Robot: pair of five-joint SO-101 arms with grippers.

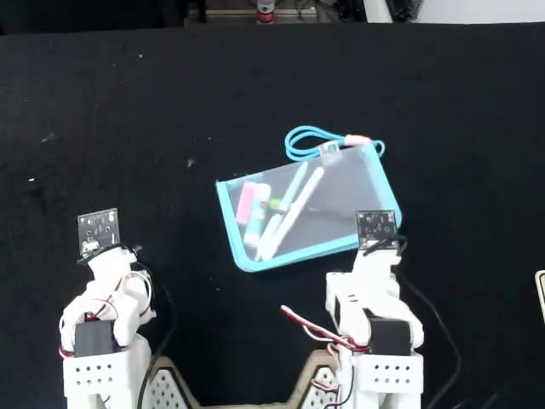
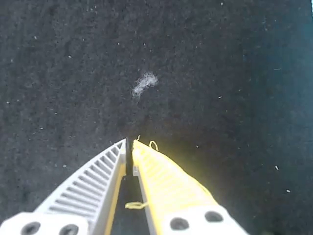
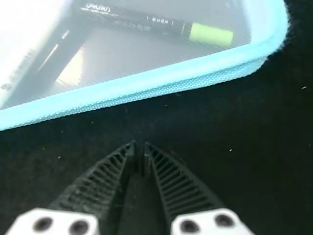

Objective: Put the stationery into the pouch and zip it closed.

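On my overhead feed I see a black cloth-covered counter (image 1: 111, 111) that runs from edge to edge. A few pale specks dot it on the left: one near the left edge (image 1: 31, 179) and a small crumb (image 1: 191, 162) closer to the middle. Beyond the far edge stands a small red-and-white item (image 1: 266, 10), too small for me to identify. A pale object (image 1: 541, 294) pokes in at the right edge. From the left wrist camera I see a whitish tuft of lint (image 2: 145, 84) on the cloth.

The white-and-yellow ribbed left gripper (image 2: 128, 149) and black ribbed right gripper (image 3: 140, 151) are held closed; white left arm (image 1: 109, 294) and right arm (image 1: 372, 298) are folded back.
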